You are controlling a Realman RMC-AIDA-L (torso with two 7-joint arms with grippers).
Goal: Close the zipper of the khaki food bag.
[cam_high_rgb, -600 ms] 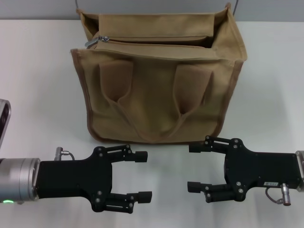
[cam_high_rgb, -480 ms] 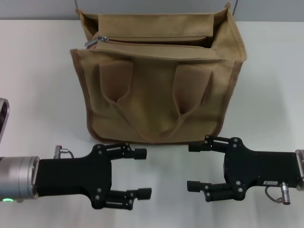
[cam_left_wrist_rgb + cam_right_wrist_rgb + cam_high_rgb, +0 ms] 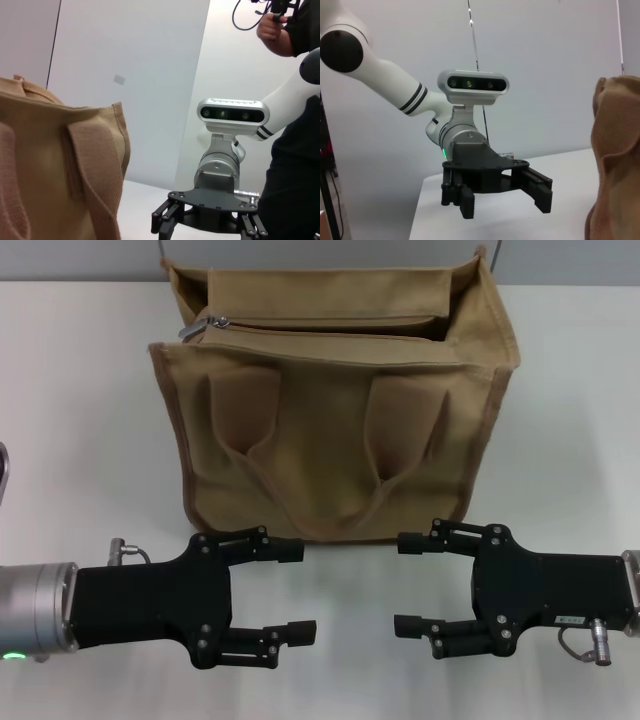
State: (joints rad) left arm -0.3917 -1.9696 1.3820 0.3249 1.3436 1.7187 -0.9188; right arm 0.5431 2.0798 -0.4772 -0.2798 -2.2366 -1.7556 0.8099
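Moved: left gripper (image 3: 296,591) edges forward toward the bag, jaws spread, holding nothing.
Right gripper (image 3: 408,583): spread, empty, by the khaki food bag (image 3: 335,410).
Zipper (image 3: 320,326): unzipped; slider (image 3: 203,327) far-left.

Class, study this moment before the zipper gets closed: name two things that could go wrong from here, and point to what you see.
1. The zipper slider is small and sits at the bag's far top, left end; the open left gripper might miss it.
2. The khaki food bag is soft and unheld: the open right gripper also hovers in front of it, so pulling the slider could drag or tip the bag.
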